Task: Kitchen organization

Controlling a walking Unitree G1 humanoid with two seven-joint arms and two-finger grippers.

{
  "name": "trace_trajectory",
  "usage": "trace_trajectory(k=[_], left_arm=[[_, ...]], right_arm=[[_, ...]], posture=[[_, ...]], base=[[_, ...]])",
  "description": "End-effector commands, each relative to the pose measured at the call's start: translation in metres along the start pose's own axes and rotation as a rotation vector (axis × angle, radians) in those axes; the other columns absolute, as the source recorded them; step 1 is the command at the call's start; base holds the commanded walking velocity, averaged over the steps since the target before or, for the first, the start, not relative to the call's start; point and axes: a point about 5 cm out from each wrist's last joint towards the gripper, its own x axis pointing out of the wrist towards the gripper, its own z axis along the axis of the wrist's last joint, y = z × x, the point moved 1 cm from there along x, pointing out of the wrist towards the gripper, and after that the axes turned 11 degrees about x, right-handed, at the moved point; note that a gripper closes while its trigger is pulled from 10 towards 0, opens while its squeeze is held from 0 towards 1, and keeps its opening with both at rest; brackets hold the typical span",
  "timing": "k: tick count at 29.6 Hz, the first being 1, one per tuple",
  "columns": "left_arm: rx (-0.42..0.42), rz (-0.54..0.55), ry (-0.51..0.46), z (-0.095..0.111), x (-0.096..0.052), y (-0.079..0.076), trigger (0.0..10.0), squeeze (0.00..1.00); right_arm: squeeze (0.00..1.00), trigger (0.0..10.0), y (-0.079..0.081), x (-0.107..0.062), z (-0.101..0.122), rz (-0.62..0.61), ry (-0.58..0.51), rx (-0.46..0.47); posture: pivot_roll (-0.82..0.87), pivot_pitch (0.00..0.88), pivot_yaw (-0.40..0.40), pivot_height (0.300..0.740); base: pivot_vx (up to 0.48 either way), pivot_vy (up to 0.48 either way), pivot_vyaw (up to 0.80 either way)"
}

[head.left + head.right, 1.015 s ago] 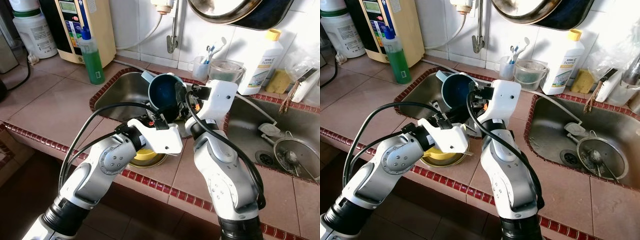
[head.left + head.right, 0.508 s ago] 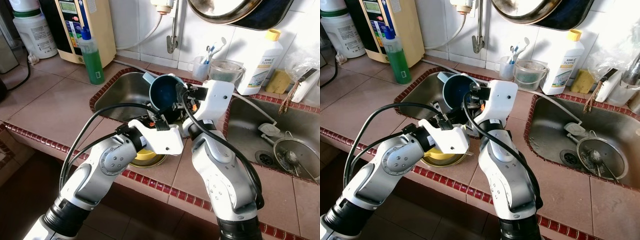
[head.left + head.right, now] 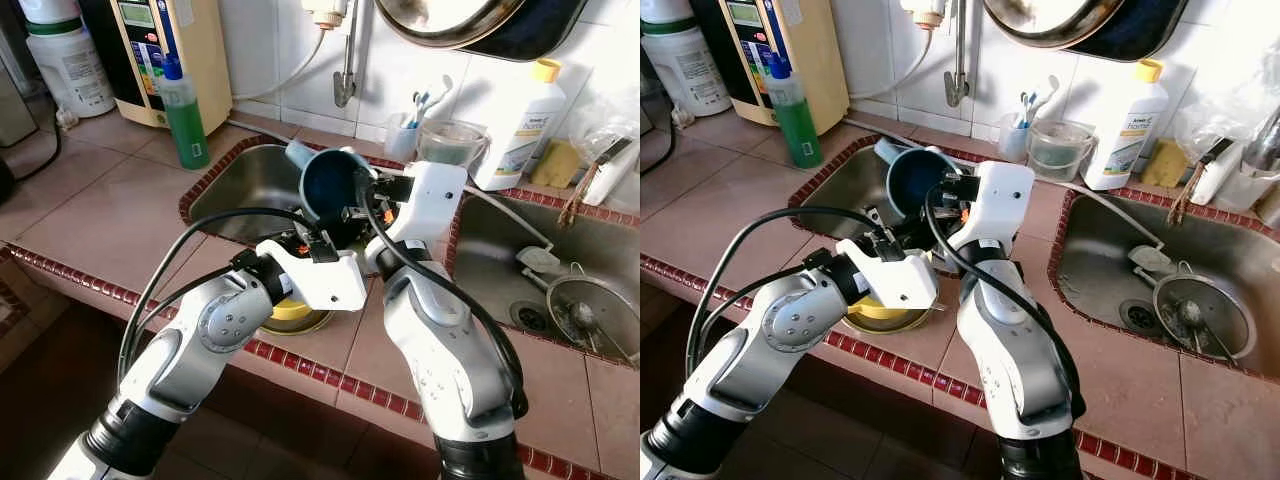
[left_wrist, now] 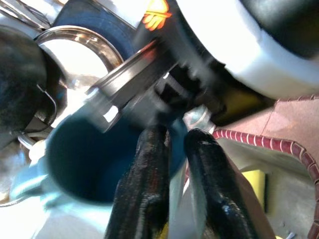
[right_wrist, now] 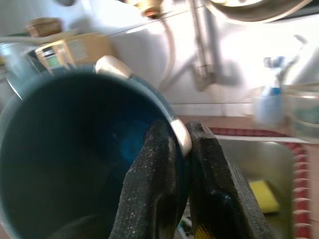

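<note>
While our right hand (image 5: 174, 149) pinches the rim of the blue mug (image 3: 330, 185), held tipped above the left sink (image 3: 240, 180), our left hand (image 4: 177, 149) pinches the rim too.

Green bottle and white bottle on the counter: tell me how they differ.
The tall green plastic bottle has a blue cap; the white plastic bottle has a yellow cap. The green bottle stands on the robot's left of the left sink, beside a cream appliance; the white bottle stands at the tiled wall behind the right sink. The white bottle looks wider. Both stand upright and capped.
</note>
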Motion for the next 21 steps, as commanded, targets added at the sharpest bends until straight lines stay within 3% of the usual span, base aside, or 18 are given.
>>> trace_trajectory(k=[1,14,21], left_arm=[[-0.008,-0.002,-0.001,0.000,-0.002,0.002,10.0,1.00],[-0.029,0.013,0.001,-0.001,-0.002,0.007,10.0,1.00],[-0.081,0.046,0.027,-0.006,-0.004,0.014,10.0,1.00]], right_arm=[[0.00,0.0,0.003,0.000,0.007,-0.018,-0.038,0.042],[0.00,0.0,0.001,0.000,0.008,-0.035,-0.043,0.036],[0.00,0.0,-0.003,0.000,0.008,-0.049,-0.051,0.025]], posture=[[-0.19,0.054,-0.013,0.740],[-0.19,0.060,-0.010,0.740],[-0.19,0.060,-0.010,0.740]], base=[[0.000,0.000,0.00],[0.000,0.000,0.00],[0.000,0.000,0.00]])
